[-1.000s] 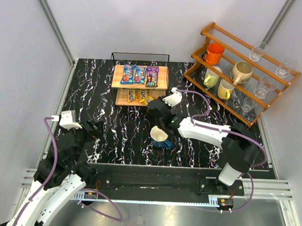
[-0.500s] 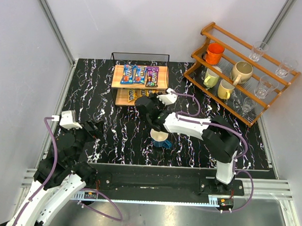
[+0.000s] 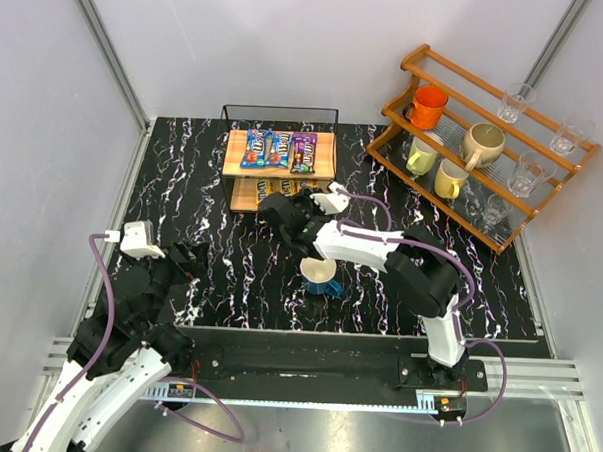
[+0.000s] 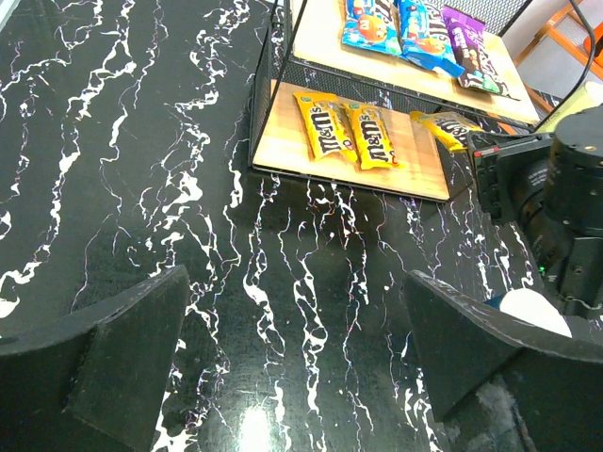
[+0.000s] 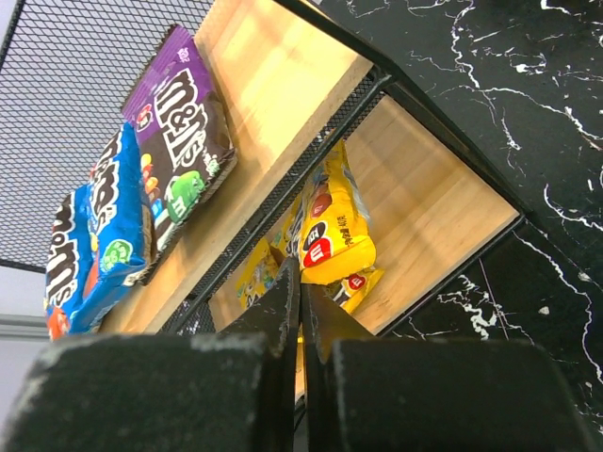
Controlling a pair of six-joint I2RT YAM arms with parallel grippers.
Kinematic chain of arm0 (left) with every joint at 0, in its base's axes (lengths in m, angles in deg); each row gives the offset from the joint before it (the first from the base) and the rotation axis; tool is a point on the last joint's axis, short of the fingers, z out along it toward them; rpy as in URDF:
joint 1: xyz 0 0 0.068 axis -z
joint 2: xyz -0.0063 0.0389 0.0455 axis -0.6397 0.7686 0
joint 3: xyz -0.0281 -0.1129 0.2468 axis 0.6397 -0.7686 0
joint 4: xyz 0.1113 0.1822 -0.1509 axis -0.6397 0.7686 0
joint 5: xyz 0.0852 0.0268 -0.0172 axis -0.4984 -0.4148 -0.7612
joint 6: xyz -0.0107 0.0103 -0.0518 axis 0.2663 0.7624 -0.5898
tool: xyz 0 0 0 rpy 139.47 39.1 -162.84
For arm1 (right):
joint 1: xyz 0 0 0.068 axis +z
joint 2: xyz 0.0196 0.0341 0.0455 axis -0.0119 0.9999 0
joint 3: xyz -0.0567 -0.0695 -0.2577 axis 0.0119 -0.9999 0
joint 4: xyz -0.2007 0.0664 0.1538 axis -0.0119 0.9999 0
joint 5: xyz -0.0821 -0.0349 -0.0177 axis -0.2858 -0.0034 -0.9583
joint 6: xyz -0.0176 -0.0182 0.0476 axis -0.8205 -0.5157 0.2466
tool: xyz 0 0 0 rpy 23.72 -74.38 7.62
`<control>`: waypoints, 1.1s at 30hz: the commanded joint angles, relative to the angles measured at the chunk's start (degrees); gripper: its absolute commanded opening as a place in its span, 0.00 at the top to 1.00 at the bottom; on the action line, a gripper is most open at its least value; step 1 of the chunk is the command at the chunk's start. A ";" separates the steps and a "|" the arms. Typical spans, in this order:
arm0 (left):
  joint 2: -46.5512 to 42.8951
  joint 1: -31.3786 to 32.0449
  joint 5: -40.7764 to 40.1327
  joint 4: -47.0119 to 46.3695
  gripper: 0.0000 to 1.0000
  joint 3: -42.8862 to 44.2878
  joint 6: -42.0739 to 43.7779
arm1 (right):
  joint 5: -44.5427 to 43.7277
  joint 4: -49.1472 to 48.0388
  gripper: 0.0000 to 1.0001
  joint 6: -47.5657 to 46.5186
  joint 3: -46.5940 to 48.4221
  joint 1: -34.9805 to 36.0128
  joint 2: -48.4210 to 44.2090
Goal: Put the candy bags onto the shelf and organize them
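The shelf (image 3: 327, 159) stands at the table's back centre. Two blue candy bags (image 3: 265, 147) and a purple one (image 3: 303, 151) lie on its top board. Yellow bags (image 4: 320, 122) lie on the lower board (image 4: 283, 141). My right gripper (image 3: 278, 210) is shut at the front of the lower board. In the right wrist view its tips (image 5: 301, 287) hold a tilted yellow bag (image 5: 332, 231) up by its end. My left gripper (image 3: 185, 261) is open and empty over bare table (image 4: 297, 377), well in front of the shelf.
A blue mug (image 3: 321, 275) with a white inside sits just under the right forearm. A reddish-brown slatted rack (image 3: 485, 144) with mugs and glasses stands at the back right. Grey walls enclose the black marbled table.
My right gripper has moved slightly back at the front of the shelf's lower board, jaws shut throughout. The left arm has not moved.
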 commanded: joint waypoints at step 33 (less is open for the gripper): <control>-0.70 2.05 -0.66 -1.00 0.01 0.91 0.29 | 7.34 4.03 1.00 8.58 6.05 -6.22 8.79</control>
